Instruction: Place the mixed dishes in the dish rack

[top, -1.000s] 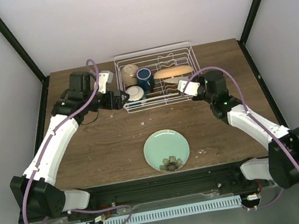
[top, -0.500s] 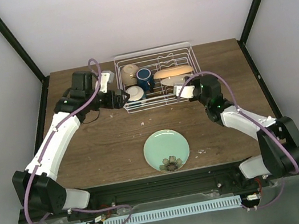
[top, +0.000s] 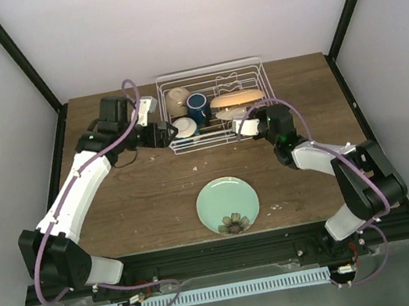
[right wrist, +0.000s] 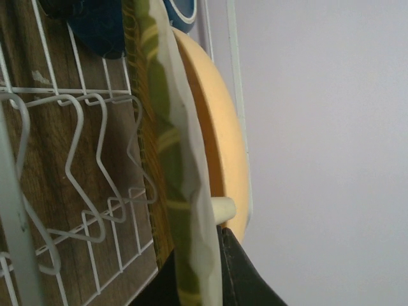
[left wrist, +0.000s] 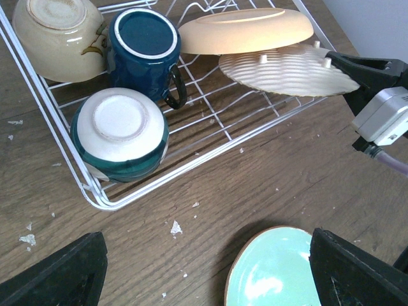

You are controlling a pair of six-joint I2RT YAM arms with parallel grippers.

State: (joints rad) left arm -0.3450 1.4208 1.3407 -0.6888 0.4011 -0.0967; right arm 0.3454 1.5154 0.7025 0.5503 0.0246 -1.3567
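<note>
The white wire dish rack (top: 250,73) stands at the back centre. In it are the cream bowl (top: 177,101), the dark blue mug (top: 197,107), the upturned white bowl with blue outside (top: 184,129) and the orange-yellow plate (top: 237,98). My right gripper (top: 245,120) is shut on the rim of the pale-green-rimmed plate (right wrist: 172,159). It holds the plate tilted among the prongs, close against the orange-yellow plate (right wrist: 217,140). Its ribbed underside shows in the left wrist view (left wrist: 287,67). My left gripper (top: 163,134) is open and empty beside the rack's near left corner.
A mint-green plate (top: 229,204) with a dark flower mark at its near edge lies on the wooden table in front of the rack. It also shows in the left wrist view (left wrist: 280,268). White crumbs are scattered on the table. Black frame posts stand at the sides.
My right gripper has moved a little left toward the rack with the plate, and its elbow has folded inward. The left arm has hardly moved.
</note>
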